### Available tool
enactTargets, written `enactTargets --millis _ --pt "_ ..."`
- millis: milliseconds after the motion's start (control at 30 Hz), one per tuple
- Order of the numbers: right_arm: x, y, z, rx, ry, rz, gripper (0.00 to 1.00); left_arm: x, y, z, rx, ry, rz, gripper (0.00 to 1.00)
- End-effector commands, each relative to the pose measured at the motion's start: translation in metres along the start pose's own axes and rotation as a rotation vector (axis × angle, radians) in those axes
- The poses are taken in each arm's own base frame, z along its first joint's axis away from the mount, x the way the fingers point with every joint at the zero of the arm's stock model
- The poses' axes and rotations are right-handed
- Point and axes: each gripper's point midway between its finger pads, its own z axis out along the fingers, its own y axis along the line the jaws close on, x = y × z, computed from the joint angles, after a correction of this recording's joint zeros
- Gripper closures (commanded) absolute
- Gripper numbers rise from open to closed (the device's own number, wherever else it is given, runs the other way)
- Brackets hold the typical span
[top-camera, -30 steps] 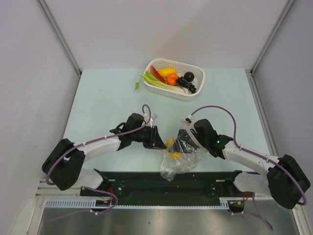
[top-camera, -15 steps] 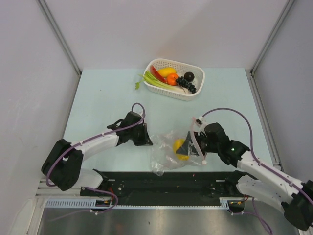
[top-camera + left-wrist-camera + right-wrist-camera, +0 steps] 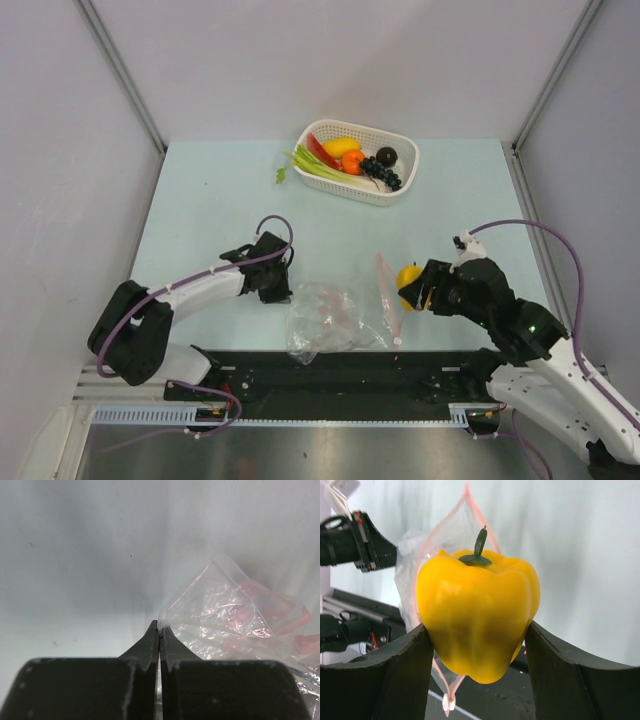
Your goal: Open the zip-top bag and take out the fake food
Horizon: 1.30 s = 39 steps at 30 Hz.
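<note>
The clear zip-top bag [image 3: 328, 316] lies crumpled on the table near the front edge, its pink zip strip [image 3: 388, 296] open on the right side. My left gripper [image 3: 285, 291] is shut on the bag's left corner [image 3: 165, 620], as the left wrist view shows [image 3: 159, 628]. My right gripper [image 3: 414, 283] is shut on a yellow plastic pepper [image 3: 408, 273], held just right of the bag's mouth and outside it. In the right wrist view the pepper [image 3: 477, 612] sits between the fingers [image 3: 405, 665], with the bag [image 3: 412, 555] behind it. Faint pinkish shapes show through the bag [image 3: 260, 610].
A white perforated basket [image 3: 404, 150] at the table's far edge holds a yellow lemon, an orange, dark round fruit, a red piece and a green stalk [image 3: 312, 166] hanging over its left rim. A black rail [image 3: 340, 375] runs along the near edge.
My right gripper has drawn the yellow pepper out of the bag and moved right with it. The bag has collapsed flat, and my left gripper has shifted left with its corner.
</note>
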Motion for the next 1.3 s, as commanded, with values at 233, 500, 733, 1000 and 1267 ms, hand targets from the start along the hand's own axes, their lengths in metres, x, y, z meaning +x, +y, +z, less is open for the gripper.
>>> enactTargets --millis 233,500,733,1000,1267 --pt "-0.146 0.039 0.014 0.058 -0.411 -0.107 1.0 -0.04 -0.013 -0.025 -0.002 -0.116 0.039 1.0" --pt "-0.247 0.019 0.113 -0.049 -0.454 0.049 1.0 -0.051 -0.031 -0.034 0.055 -0.125 0.078 0.9" --pt "-0.281 -0.004 0.195 -0.108 -0.379 0.069 1.0 -0.064 -0.053 -0.067 0.159 -0.182 0.181 0.44" --pt "-0.278 -0.039 0.288 -0.073 -0.241 0.114 0.73 -0.07 -0.071 -0.144 0.314 -0.317 0.294 0.3" --pt "-0.293 -0.057 0.32 0.036 -0.156 0.134 0.31 -0.054 -0.071 -0.173 0.388 -0.34 0.246 0.08"
